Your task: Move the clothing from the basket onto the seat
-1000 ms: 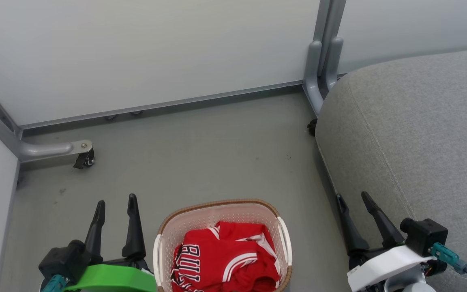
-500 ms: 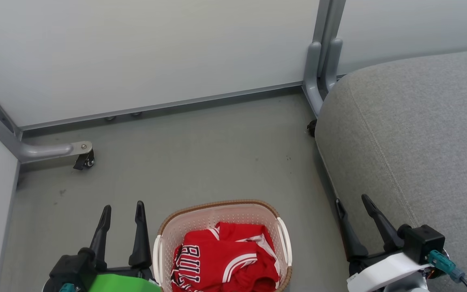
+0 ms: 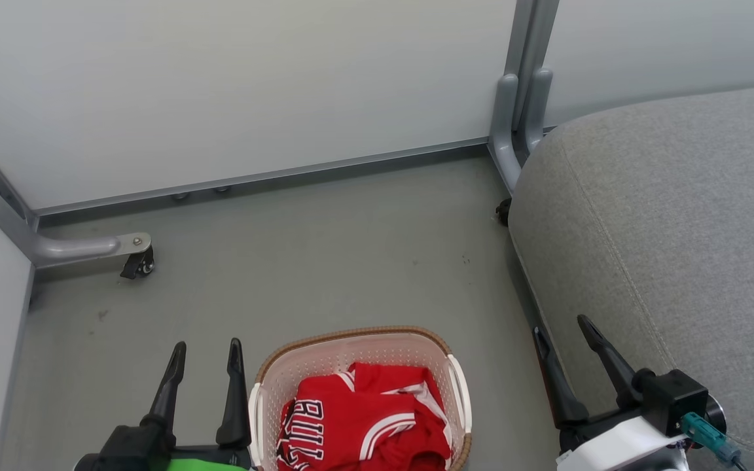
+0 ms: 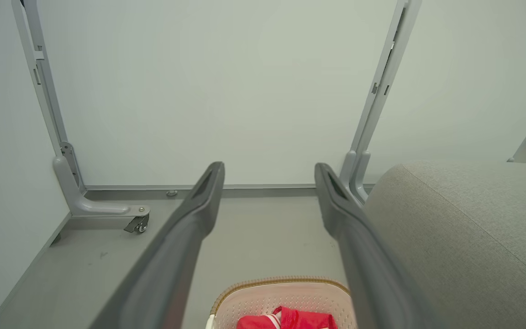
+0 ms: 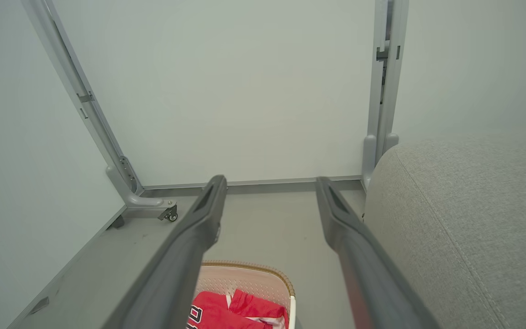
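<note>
The red clothing [image 3: 367, 422] with white stripes and black lettering lies bunched in the cream basket [image 3: 357, 342], which stands on the floor at the bottom centre of the head view. The left wrist view catches the basket [image 4: 286, 292] and clothing [image 4: 290, 319] at its bottom edge, as does the right wrist view: basket [image 5: 249, 274], clothing [image 5: 235, 310]. My left gripper [image 3: 207, 350] is open just left of the basket. To the basket's right my right gripper [image 3: 561, 326] is open beside the grey seat [image 3: 678, 229]. Both hold nothing.
White partition panels close the back and left. Their grey metal feet with castors [image 3: 138, 261] rest on the grey floor [image 3: 324, 255]. Another post foot [image 3: 511, 131] stands at the seat's far corner.
Both grippers have drawn back toward the bottom of the head view, the left one also nearer the basket. The view has tilted slightly. Clothing and basket have not moved.
</note>
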